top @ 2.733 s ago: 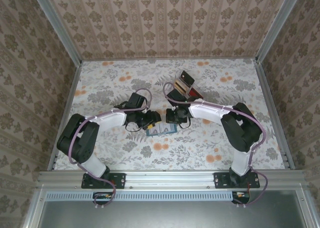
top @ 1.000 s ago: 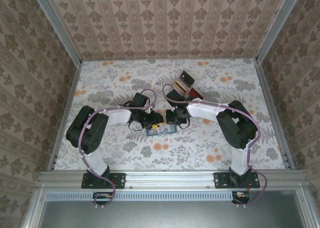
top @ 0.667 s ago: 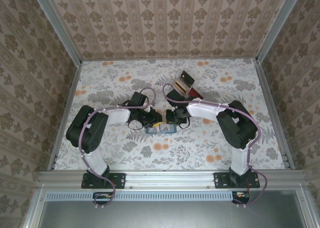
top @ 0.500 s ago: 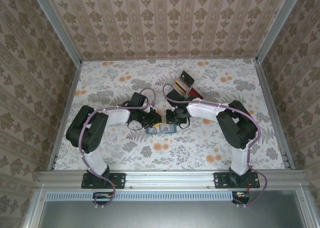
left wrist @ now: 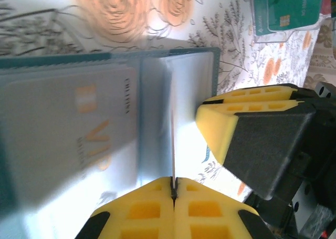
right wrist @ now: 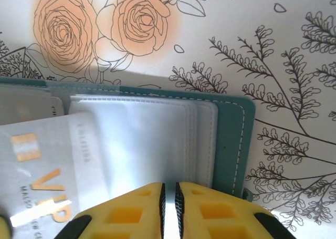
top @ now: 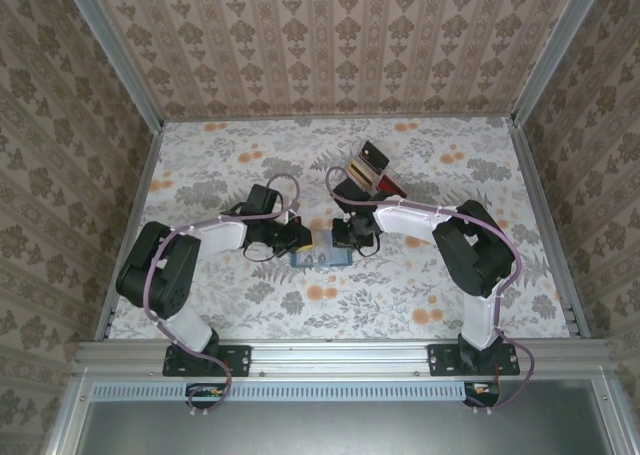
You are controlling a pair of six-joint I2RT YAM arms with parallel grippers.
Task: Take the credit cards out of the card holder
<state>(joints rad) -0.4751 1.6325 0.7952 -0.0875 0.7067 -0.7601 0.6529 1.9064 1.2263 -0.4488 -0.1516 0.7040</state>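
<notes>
- The card holder point(top: 322, 258) lies open and flat on the flowered worktop point(top: 220, 165), about mid-width and between the two pincers.
- The left pincer point(left wrist: 173, 185) is closed tight on a thin sheet point(left wrist: 172, 144) that stands edge-on from the holder's inside. I cannot tell whether it is a card or a sleeve.
- The right pincer point(right wrist: 168, 194) is almost closed, with a narrow slit between its pads. Its tips are at the holder's clear sleeve point(right wrist: 142, 139), and I cannot tell whether it pinches anything.
- A white card point(right wrist: 42, 165) marked VIP lies beside that sleeve.
- A tray point(top: 367, 173) stands farther back.
</notes>
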